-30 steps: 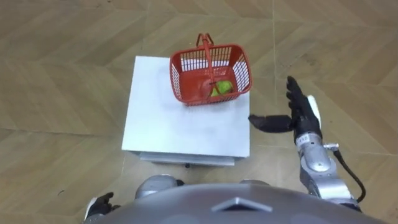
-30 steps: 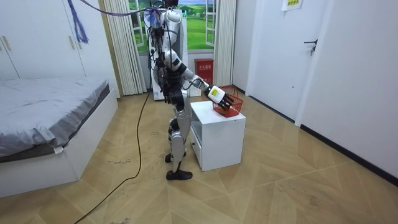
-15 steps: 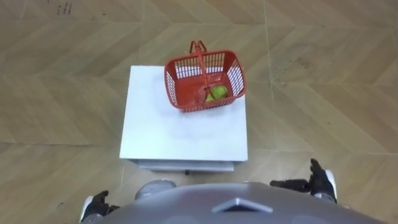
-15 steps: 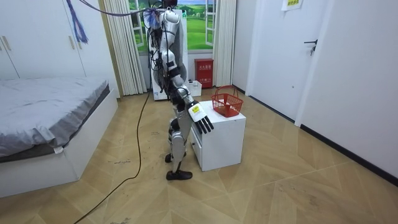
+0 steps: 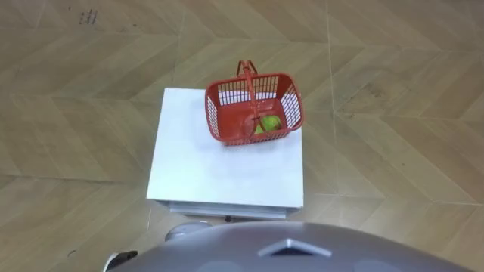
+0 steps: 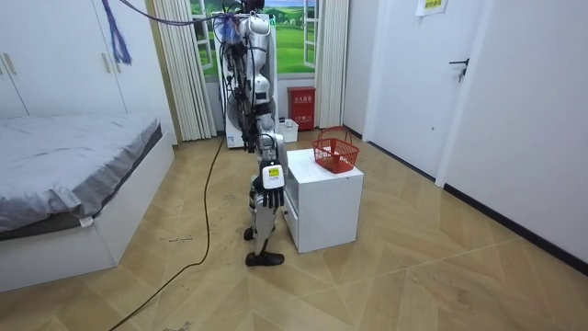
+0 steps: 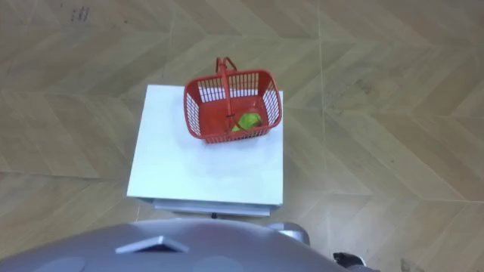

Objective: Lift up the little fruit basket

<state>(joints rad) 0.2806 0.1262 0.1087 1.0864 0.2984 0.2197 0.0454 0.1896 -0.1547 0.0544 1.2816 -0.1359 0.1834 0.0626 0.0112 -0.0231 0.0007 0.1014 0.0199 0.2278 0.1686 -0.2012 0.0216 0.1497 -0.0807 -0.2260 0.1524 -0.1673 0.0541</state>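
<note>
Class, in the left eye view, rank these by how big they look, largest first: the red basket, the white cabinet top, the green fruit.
1. white cabinet top
2. red basket
3. green fruit, lying inside the basket

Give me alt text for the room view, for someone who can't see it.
A humanoid robot stands at a white cabinet with a red fruit basket on top, its right hand hanging open at its side, clear of the basket. A bed is on the room view's left, a door on its right.
</note>
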